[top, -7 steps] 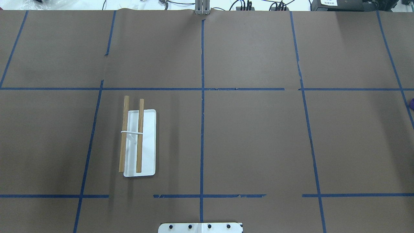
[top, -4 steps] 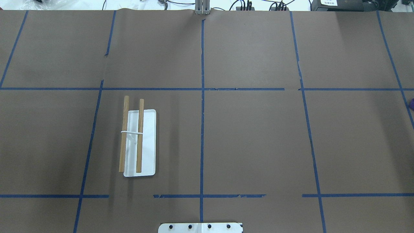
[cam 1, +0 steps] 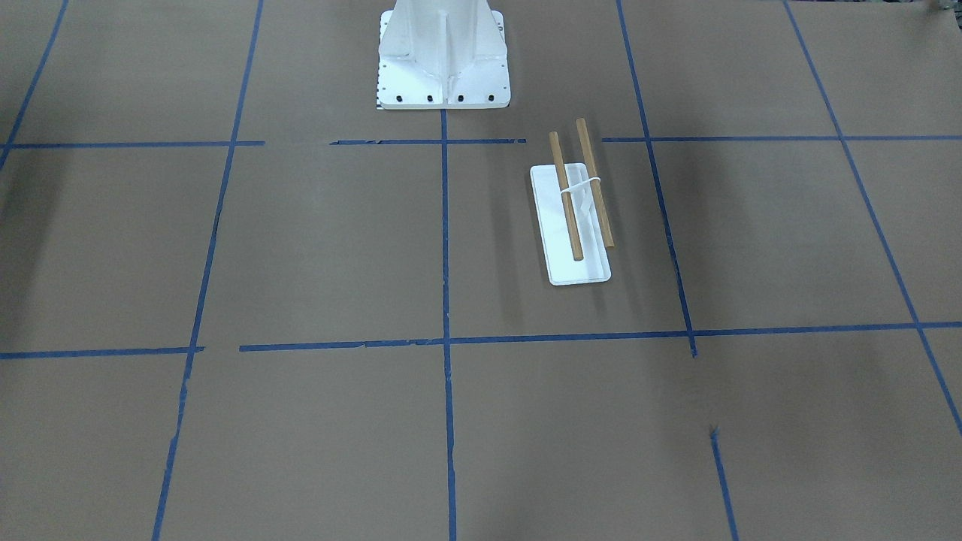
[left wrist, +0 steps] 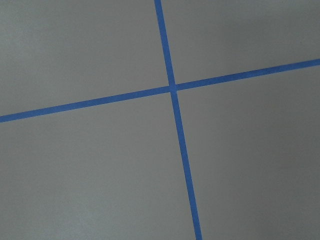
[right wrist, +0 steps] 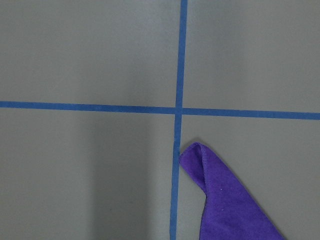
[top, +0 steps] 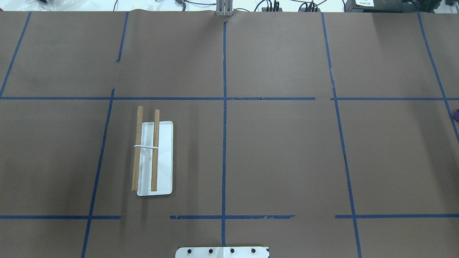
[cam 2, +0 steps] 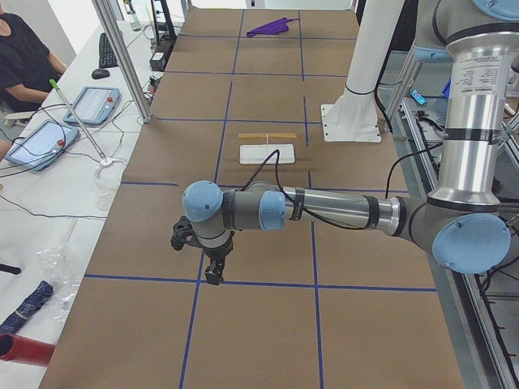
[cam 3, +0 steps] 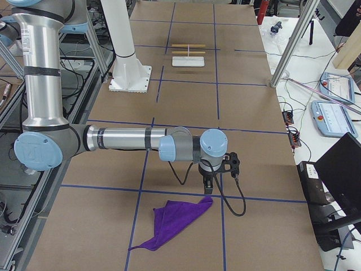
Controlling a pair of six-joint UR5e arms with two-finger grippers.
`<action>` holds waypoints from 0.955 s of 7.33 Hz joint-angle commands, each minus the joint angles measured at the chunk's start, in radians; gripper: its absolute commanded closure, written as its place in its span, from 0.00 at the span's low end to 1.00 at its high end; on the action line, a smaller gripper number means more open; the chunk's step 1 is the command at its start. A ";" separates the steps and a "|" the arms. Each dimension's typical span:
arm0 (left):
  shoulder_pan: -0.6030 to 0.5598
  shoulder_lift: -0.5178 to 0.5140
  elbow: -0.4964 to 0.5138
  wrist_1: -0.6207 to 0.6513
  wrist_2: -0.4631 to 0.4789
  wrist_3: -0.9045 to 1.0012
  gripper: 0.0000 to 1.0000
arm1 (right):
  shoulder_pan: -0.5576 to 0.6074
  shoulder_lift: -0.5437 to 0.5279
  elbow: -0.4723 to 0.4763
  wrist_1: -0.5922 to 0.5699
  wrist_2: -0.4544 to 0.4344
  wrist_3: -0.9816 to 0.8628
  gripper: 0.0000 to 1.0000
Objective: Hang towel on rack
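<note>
The rack (top: 165, 157) stands left of centre on the brown table, a white base with two brown dowels; it also shows in the front view (cam 1: 549, 203) and both side views (cam 2: 268, 152) (cam 3: 188, 61). The purple towel (cam 3: 172, 223) lies crumpled flat at the table's right end, its corner in the right wrist view (right wrist: 225, 200), a sliver at the overhead view's right edge (top: 457, 114). My right gripper (cam 3: 207, 189) hangs high above the table near the towel's corner. My left gripper (cam 2: 212, 271) hangs over bare table at the left end. I cannot tell whether either is open or shut.
The large white bolted pedestal (cam 1: 442, 68) stands at the robot's side of the table, beside the rack. Blue tape lines grid the brown surface. An operator (cam 2: 24, 57), tablets (cam 2: 89, 105) and cables sit beyond the table's far side.
</note>
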 commanded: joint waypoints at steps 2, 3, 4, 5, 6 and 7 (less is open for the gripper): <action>0.000 0.000 -0.012 0.000 -0.001 0.000 0.00 | -0.004 -0.011 -0.261 0.308 -0.032 -0.194 0.00; -0.002 0.000 -0.017 0.000 0.000 0.000 0.00 | -0.006 -0.006 -0.371 0.419 -0.030 -0.211 0.00; -0.002 0.000 -0.018 0.000 -0.001 0.000 0.00 | -0.030 -0.011 -0.416 0.517 -0.032 -0.210 0.00; 0.000 0.000 -0.018 0.000 -0.001 0.000 0.00 | -0.061 -0.012 -0.443 0.553 -0.033 -0.213 0.00; -0.002 0.000 -0.018 0.000 -0.001 0.000 0.00 | -0.089 -0.014 -0.445 0.562 -0.033 -0.216 0.00; -0.002 0.000 -0.017 0.000 -0.001 0.000 0.00 | -0.124 -0.027 -0.447 0.565 -0.044 -0.218 0.00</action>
